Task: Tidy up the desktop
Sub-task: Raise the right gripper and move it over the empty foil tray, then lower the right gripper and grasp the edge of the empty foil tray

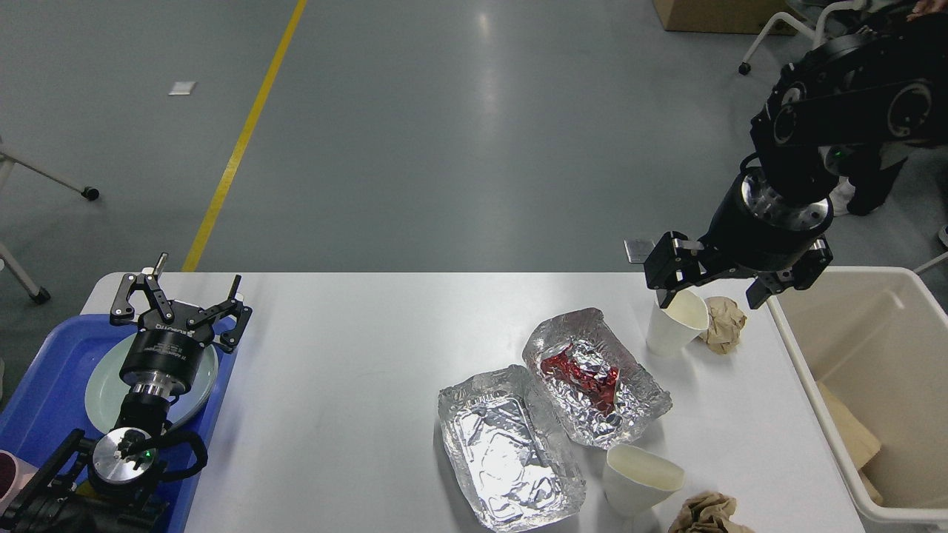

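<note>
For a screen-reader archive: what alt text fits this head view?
The right gripper hangs open above a paper cup on the desktop, near two foil trays. The left gripper is open over a blue tray.

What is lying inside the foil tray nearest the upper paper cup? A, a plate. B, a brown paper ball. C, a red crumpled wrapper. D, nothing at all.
C: the upper foil tray holds a red crumpled wrapper, while the foil tray in front holds none, and the brown paper balls lie on the desktop.
</note>
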